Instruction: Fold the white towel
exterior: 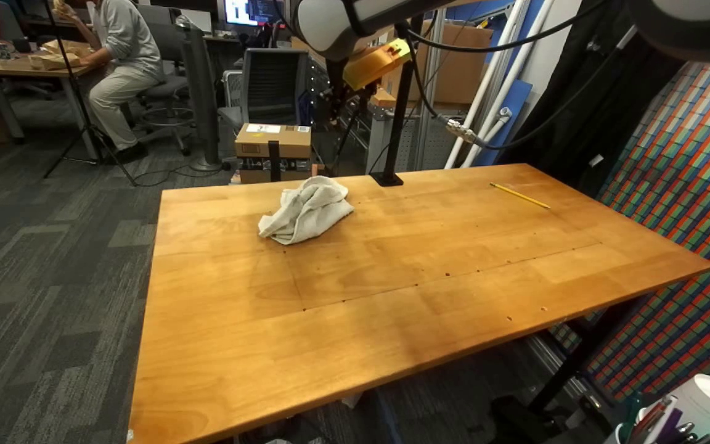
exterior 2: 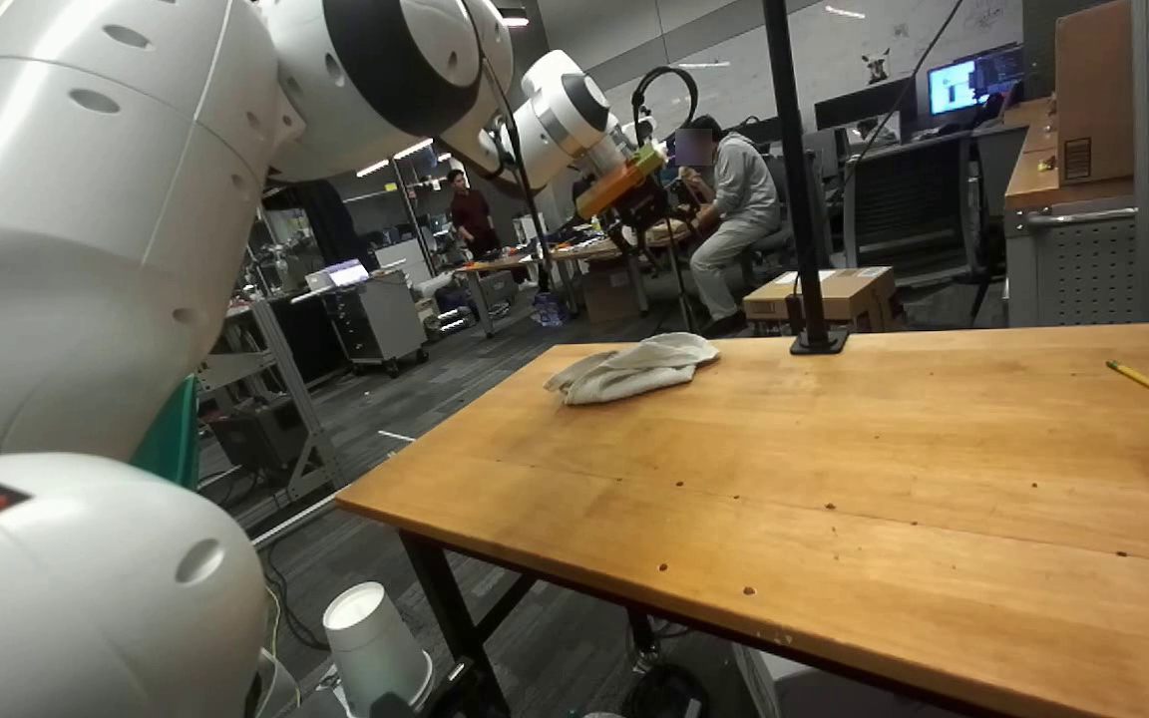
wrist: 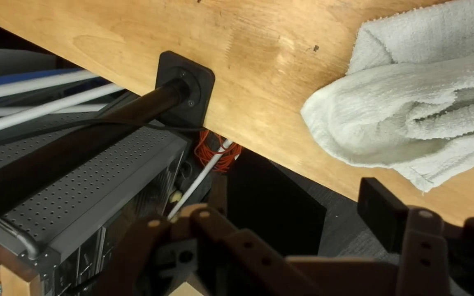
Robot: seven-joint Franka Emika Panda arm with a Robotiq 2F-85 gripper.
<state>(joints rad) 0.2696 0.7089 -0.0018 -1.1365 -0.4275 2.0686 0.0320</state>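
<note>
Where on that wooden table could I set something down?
Bare wood lies between the white towel and yellow pencil, and across the side of the table opposite the black post. It's tighter between the towel and that post.

The off-white towel of rough, woven-looking cloth lay crumpled in a loose, low heap on the light-brown wooden tabletop, near an edge. Its layers overlapped unevenly. In the wrist view, which showed only part of it, one end bulged in a rounded fold, deep creases opened beside that, and flatter corners stuck out from under the folds
</note>
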